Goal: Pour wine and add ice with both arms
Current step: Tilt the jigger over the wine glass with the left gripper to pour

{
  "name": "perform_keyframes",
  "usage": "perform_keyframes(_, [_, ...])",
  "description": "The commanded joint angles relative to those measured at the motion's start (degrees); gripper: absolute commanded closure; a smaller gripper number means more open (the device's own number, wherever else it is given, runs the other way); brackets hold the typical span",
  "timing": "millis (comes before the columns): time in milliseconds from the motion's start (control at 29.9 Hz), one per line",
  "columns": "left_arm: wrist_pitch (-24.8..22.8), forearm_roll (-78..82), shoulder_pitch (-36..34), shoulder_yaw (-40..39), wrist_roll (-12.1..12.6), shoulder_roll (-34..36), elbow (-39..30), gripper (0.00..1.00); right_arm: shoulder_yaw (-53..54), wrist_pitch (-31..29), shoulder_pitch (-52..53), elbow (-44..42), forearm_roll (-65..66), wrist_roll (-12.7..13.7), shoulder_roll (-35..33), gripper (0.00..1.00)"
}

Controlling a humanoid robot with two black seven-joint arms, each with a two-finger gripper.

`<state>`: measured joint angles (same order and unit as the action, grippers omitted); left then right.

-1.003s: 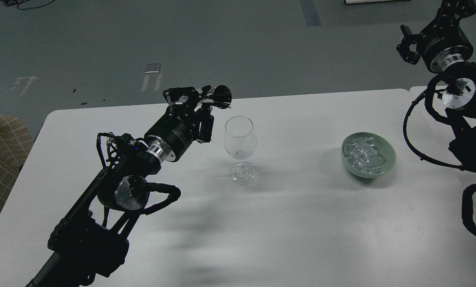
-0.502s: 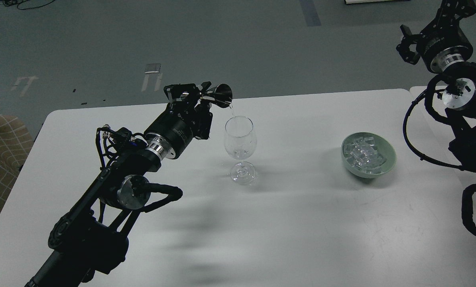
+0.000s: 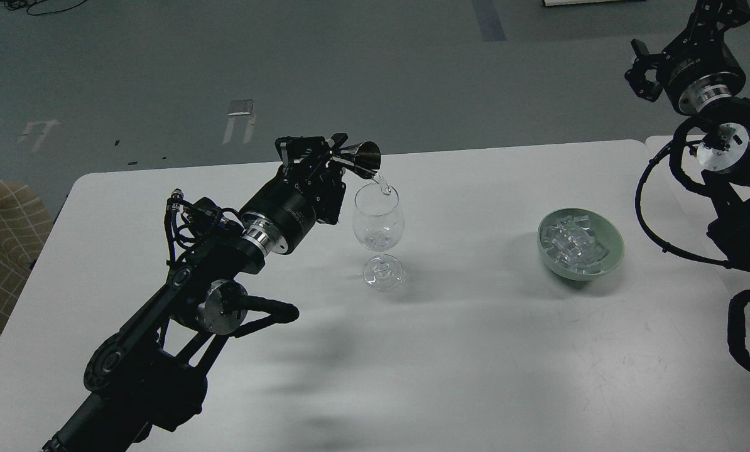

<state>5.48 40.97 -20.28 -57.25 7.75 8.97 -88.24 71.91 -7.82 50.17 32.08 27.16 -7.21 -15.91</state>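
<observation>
My left gripper is shut on a small metal jigger, tipped on its side just above the rim of a clear stemmed glass. A thin stream of clear wine runs from the jigger's mouth into the glass, and a little lies in the bowl of the glass. The glass stands upright on the white table. A green bowl at the right holds several clear ice cubes. My right gripper hangs high at the far right, off the table, with nothing in it; its fingers are open.
The right arm's cables loop over the table's right edge. A chequered chair stands beyond the left edge. Grey floor lies behind the table.
My left gripper moved right and tipped the jigger further over the glass. Wine began to run out and now streams into the glass. The right arm has not moved.
</observation>
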Motion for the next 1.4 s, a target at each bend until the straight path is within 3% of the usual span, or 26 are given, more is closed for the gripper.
perform_keyframes(0, [-0.03, 2.01, -0.02, 0.03, -0.02, -0.01, 0.00, 1.00, 0.07, 0.00, -0.07, 0.00, 0.00, 0.00, 0.01, 0.00])
perform_keyframes(1371, [-2.05, 11.33, -3.27, 3.02, -0.02, 3.07, -0.18, 1.00, 0.07, 0.00, -0.42, 0.00, 0.00, -0.09, -0.35, 0.00])
